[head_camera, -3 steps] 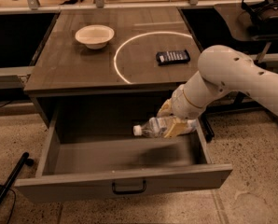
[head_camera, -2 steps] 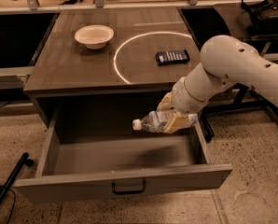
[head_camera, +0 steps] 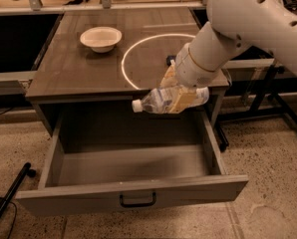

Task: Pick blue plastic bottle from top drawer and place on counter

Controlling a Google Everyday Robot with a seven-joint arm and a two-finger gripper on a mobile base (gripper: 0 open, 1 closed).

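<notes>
Camera view: claw (head_camera: 177, 101) grips blue plastic bottle (head_camera: 156, 100) sideways, cap pointing frame-left, right by desk (head_camera: 78, 68) front edge, above open top drawer (head_camera: 138, 192).

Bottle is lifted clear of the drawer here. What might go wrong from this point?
The gripper holds the blue plastic bottle sideways, seemingly level with the counter front edge; moving forward without rising may clip it. Set down on its side, it may roll back into the open top drawer. The dark packet behind the arm may get knocked.

We see the gripper (head_camera: 182, 97), at two o'clock, clasping the glossy clear blue plastic bottle (head_camera: 158, 100); the bench (head_camera: 78, 73) looks matt wood-grain.
</notes>
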